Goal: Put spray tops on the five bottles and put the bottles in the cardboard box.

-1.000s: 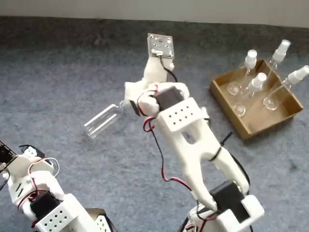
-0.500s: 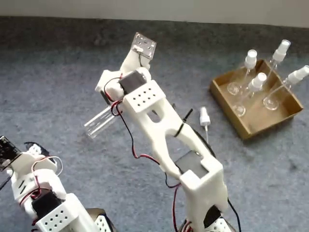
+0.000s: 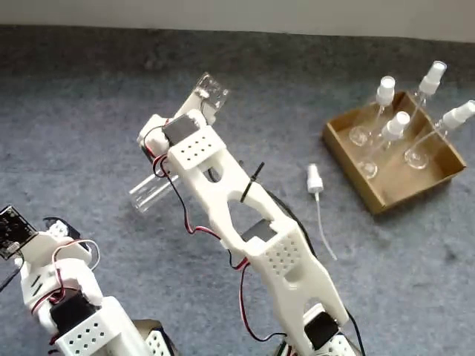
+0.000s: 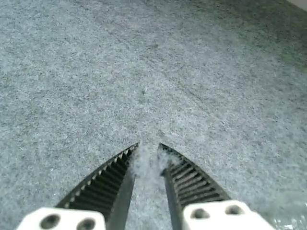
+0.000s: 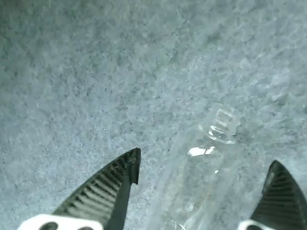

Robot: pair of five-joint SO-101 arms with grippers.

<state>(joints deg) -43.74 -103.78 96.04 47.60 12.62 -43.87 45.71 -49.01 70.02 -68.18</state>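
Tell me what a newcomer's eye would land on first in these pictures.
The right arm stretches across the middle of the grey carpet. Its open right gripper straddles a clear, uncapped bottle lying on its side. At the far right a cardboard box holds four bottles with spray tops, and one loose spray top lies on the carpet between arm and box.
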